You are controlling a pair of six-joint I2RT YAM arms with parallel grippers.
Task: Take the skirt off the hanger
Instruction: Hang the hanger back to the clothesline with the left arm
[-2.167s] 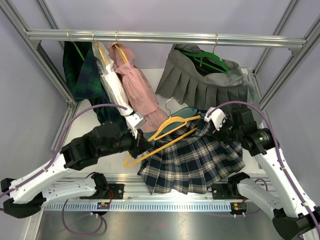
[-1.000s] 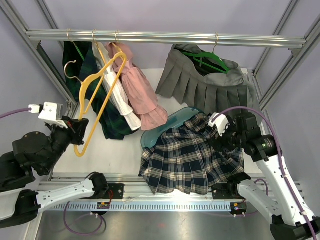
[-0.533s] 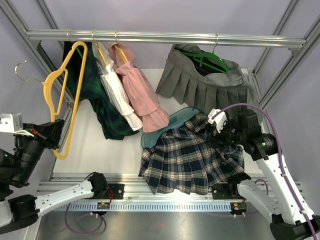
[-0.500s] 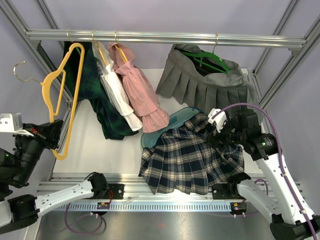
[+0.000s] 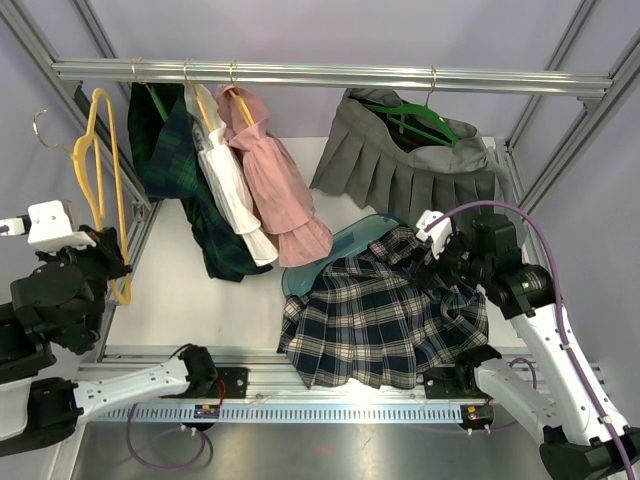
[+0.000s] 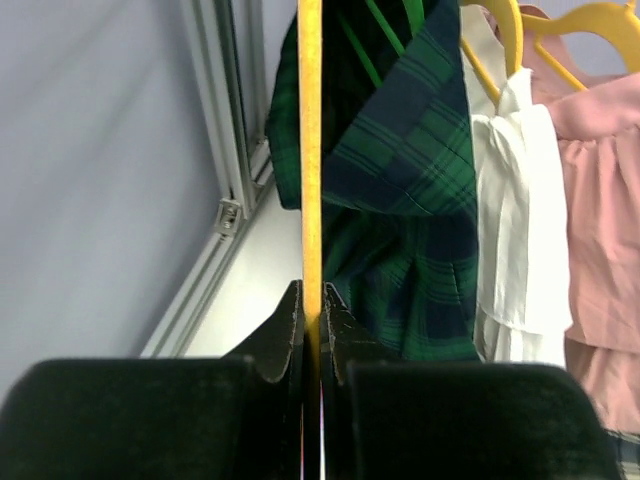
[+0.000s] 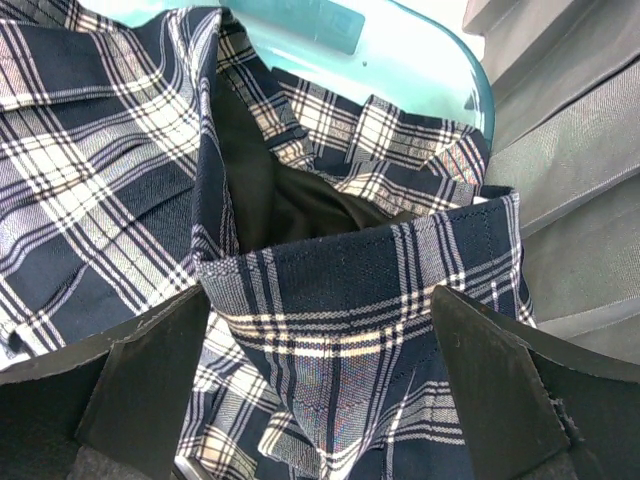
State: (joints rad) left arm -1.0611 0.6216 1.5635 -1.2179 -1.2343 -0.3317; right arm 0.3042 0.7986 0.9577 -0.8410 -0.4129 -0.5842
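The navy plaid skirt (image 5: 385,315) lies crumpled on the table, free of the hanger, with its waistband (image 7: 350,280) bunched up. My right gripper (image 5: 440,262) hovers open right over that waistband, its jaws (image 7: 320,330) standing wide on either side of the fabric. The bare yellow hanger (image 5: 100,190) stands upright at the far left, hook end up near the frame post. My left gripper (image 5: 112,268) is shut on the hanger's lower part. In the left wrist view the yellow bar (image 6: 311,150) runs straight up from between the shut fingers (image 6: 312,300).
A metal rail (image 5: 330,73) crosses the back with a green plaid garment (image 5: 180,170), a white one (image 5: 230,180), a pink one (image 5: 280,170) and a grey pleated skirt (image 5: 400,175) on a green hanger (image 5: 420,120). A teal tray (image 5: 345,250) lies partly under the plaid skirt.
My left arm has swung the yellow hanger off the skirt and out to the far left, turning it upright. The skirt stays on the table, and the right gripper stays open over it.
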